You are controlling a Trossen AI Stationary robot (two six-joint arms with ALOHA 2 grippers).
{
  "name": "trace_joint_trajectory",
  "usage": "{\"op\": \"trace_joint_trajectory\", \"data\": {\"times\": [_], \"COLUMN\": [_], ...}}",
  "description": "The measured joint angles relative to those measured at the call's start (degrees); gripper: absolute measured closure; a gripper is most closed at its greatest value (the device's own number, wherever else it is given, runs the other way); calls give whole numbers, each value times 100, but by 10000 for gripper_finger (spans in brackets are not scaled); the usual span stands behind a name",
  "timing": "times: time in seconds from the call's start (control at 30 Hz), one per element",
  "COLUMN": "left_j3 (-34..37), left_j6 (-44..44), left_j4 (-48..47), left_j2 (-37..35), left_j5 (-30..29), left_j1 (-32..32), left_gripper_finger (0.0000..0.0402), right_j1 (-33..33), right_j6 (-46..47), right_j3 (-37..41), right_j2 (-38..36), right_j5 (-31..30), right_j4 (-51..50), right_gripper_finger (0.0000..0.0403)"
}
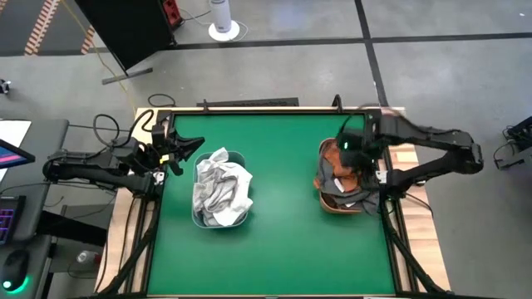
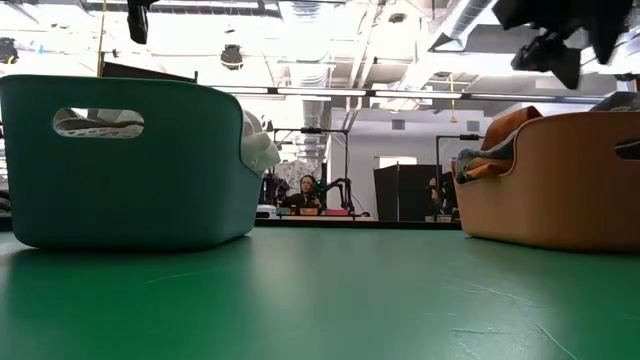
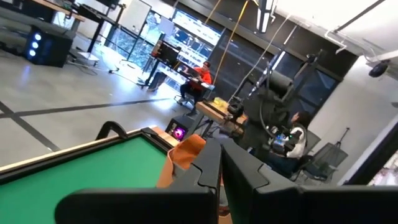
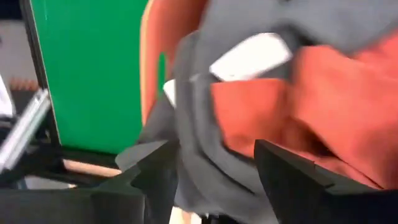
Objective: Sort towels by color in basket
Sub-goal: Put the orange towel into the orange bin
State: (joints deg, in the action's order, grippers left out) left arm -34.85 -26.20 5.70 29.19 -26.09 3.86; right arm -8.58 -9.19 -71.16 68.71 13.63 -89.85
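1. While the right end effector hangs released, fingers apart, rust-orange and dark grey towels lie crumpled just below it in the orange basket.
2. White and light grey towels fill the teal basket beside the clenched left end effector.
3. Two baskets sit on the surface.

Materials only: table top is green, smooth, matt with a faint sheen in the low view. Wood edging around it, black metal frame rails. Teal basket is smooth matt plastic; orange-brown basket the same finish. Right gripper is matt black plastic, fingers apart; just beyond them lies soft cloth, a rust-orange towel and a dark grey towel, both matt and creased. Pale towels in the teal basket look like crumpled cloth. Left gripper is black, slightly glossy, fingers together.
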Motion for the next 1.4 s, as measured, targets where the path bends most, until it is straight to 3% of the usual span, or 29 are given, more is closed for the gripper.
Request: {"op": "trace_joint_trajectory", "data": {"times": [0.23, 0.37, 0.5, 0.67, 0.97, 1.2, 1.4], "left_j3": [0, 0, 0, 0, 0, 0, 0], "left_j6": [0, 29, 39, 28, 26, -1, 9], "left_j4": [-20, -20, -20, -20, -16, -18, -21], "left_j2": [0, 0, 0, -2, 0, 0, 0], "left_j5": [29, 27, 25, 25, 18, 18, 18], "left_j1": [2, 2, 2, 2, 2, 2, 2], "left_gripper_finger": [393, 393, 393, 393, 393, 393, 393], "right_j1": [1077, 1318, 1236, 1073, 909, 636, 564], "right_j6": [249, 423, 515, 518, 511, 1297, 1389], "right_j3": [1208, 2033, 2695, 2355, 823, 0, 149], "right_j2": [-6, -4, 0, 169, 179, 175, 58], "right_j5": [-57, -736, -717, -699, -751, -789, 163], "right_j4": [709, 1439, 2267, 1920, 513, -39, -31], "right_gripper_finger": [179, 198, 218, 239, 259, 256, 258]}}
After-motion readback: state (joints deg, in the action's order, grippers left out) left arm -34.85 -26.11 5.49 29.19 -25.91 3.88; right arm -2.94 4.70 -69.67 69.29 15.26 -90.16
